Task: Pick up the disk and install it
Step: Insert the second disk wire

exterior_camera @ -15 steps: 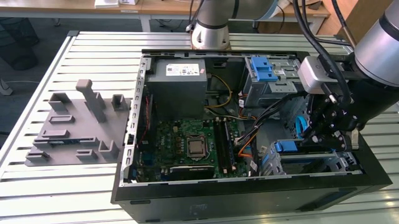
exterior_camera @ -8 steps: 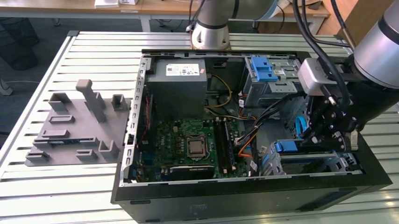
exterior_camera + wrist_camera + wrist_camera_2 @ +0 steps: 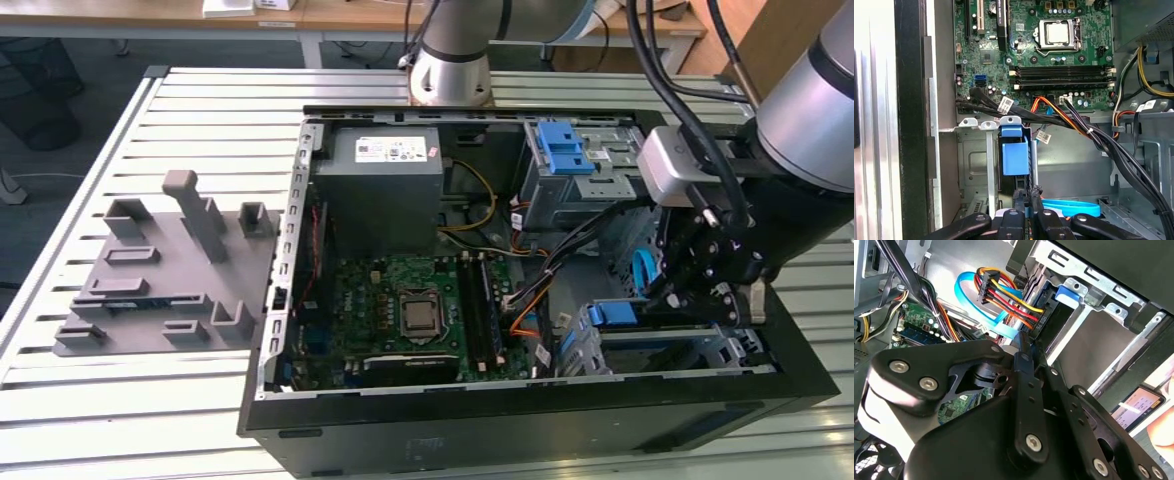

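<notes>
Blue carrier plastic marks the disk already seated upright in the drive cage of the computer case; the end effector, fingers nearly closed, sits right at it, most likely gripping its edge.

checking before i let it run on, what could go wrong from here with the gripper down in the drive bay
The gripper sits low inside the case, close to the blue carrier tab in the bay. Loose black cables and the red-yellow power lead run right beside it, so they could snag or get pinched. The metal bay wall is close too, so a tilted disk might jam.
</notes>
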`<state>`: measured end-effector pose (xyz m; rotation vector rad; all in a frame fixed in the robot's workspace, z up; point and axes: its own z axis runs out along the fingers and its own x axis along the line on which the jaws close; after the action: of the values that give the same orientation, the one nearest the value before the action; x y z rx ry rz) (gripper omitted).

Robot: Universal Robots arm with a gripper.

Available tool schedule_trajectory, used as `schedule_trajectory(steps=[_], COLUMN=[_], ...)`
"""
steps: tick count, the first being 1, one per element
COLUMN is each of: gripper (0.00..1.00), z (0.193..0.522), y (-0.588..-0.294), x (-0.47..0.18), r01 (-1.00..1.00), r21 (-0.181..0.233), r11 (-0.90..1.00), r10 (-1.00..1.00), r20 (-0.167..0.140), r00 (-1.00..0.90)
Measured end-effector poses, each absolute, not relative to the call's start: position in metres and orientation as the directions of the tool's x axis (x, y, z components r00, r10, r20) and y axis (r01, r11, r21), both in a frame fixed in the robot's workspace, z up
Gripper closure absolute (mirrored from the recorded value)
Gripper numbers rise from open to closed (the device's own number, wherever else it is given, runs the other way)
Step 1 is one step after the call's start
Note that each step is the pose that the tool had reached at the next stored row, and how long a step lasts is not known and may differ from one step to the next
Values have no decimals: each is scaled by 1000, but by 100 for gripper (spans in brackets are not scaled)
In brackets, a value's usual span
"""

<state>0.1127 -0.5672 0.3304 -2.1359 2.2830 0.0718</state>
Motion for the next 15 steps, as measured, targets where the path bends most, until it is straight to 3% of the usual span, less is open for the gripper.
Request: schedule_trajectory(steps=[3,4,15], gripper=[82,76,76], z=[330,331,344], y=[-567,-567,-567], x=[113,113,113], r01=[-998,-998,-998], r21=[24,24,24], r11=[66,66,66], r10=[-997,-997,-997], r20=[-42,-42,-42], r00=[-67,-67,-67])
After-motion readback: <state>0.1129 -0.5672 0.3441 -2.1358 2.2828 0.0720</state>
